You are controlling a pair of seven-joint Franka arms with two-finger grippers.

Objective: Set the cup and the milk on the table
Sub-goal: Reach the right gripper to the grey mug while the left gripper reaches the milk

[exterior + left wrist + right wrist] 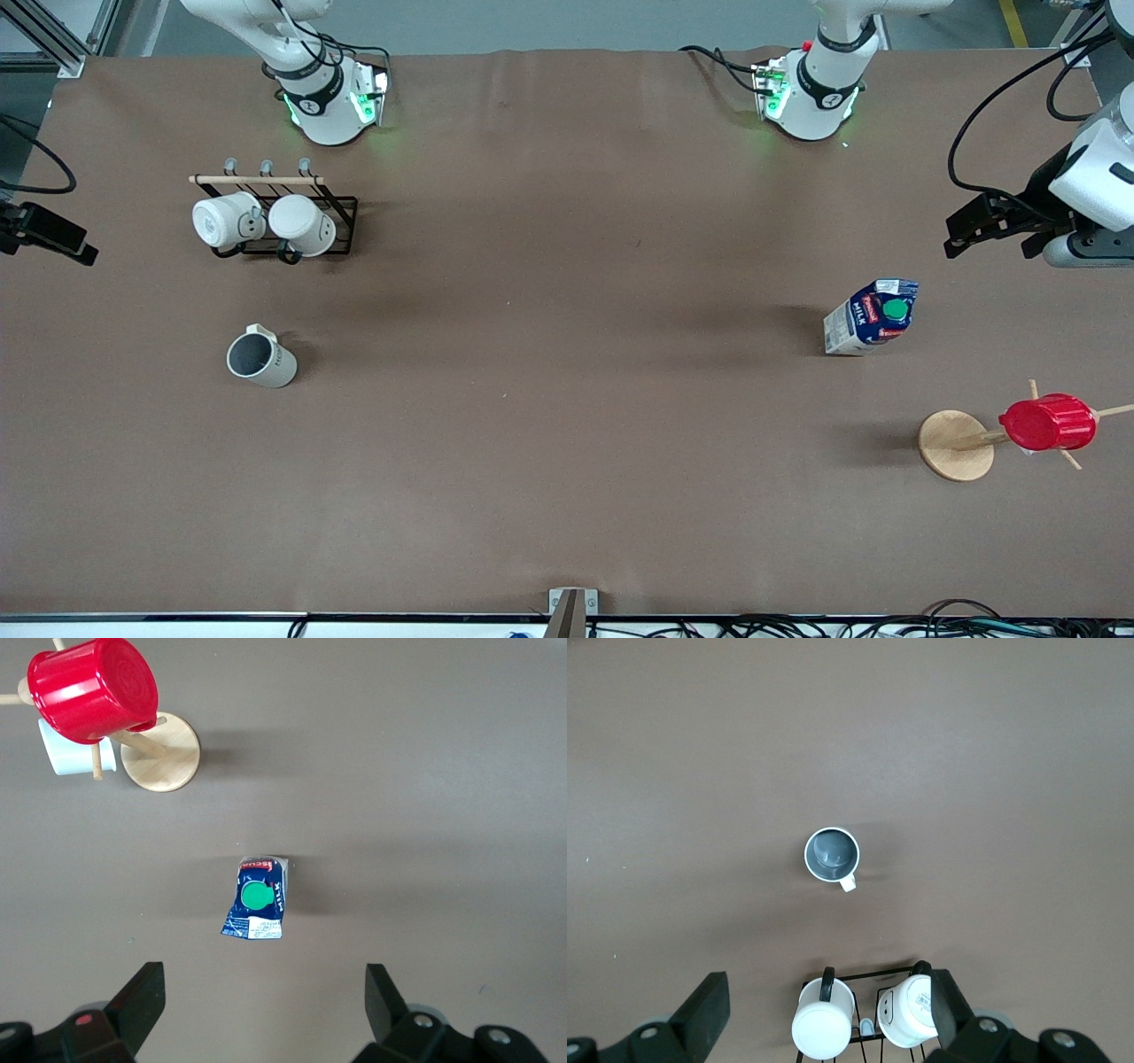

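Note:
The cup (260, 356) stands upright on the brown table (567, 354) toward the right arm's end, nearer to the front camera than the mug rack. It also shows in the right wrist view (832, 853). The milk (871, 317) stands on the table toward the left arm's end and shows in the left wrist view (257, 896). My left gripper (992, 237) (266, 988) is open and empty, high above the table beside the milk. My right gripper (53, 235) is open and empty, high over the mug rack (828, 997). Neither gripper touches anything.
A black wire rack (341, 221) holds two rounder white mugs (229, 220). A wooden cup tree with a round base (955, 445) carries a red ribbed cup (1047, 423), nearer to the front camera than the milk. A small metal bracket (571, 610) sits at the table's front edge.

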